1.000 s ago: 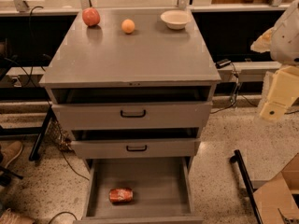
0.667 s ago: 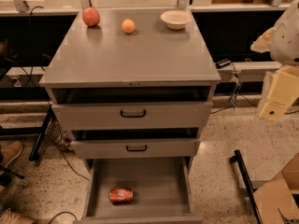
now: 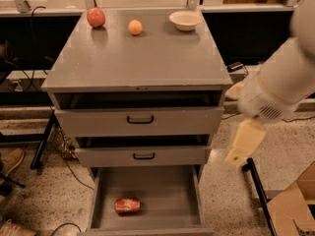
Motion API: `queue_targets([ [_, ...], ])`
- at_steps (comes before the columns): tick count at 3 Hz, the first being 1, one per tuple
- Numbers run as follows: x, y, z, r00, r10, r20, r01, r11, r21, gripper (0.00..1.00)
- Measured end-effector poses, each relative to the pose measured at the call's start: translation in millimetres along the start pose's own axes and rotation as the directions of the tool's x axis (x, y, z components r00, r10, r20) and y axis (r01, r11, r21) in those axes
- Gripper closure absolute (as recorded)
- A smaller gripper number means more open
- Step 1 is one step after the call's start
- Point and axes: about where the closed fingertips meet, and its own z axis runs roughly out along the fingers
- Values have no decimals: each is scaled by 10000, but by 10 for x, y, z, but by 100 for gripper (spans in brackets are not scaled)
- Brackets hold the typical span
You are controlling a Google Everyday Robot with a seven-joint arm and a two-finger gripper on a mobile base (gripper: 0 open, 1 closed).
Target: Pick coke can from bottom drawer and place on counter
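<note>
The 2 fingers (image 3: 244, 140) of the gripper (image 3: 242, 144) (spread or together, I cannot tell) hang right of the counter (image 3: 142, 58), below its front corner. The can (image 3: 127, 205) lies sideways in the open bottom drawer (image 3: 165, 193) - beneath that counter.

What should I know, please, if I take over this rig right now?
Gripper: in the air to the right of the cabinet, at about middle-drawer height, well apart from the can.
Coke can: lying on its side in the bottom drawer, which is pulled open.
Counter: an apple, an orange and a bowl sit along its back edge.
Done: drawer open.
Left: reach in, grasp the can, lift it, set it on the counter.
</note>
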Motion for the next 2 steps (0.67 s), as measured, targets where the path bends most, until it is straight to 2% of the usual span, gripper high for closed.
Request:
queue_targets([
  [1, -399, 583, 1094, 9919, 342, 1225, -214, 9943, -1040, 0],
  [2, -367, 584, 1150, 9926, 398, 1148, -281, 9944, -1021, 0],
])
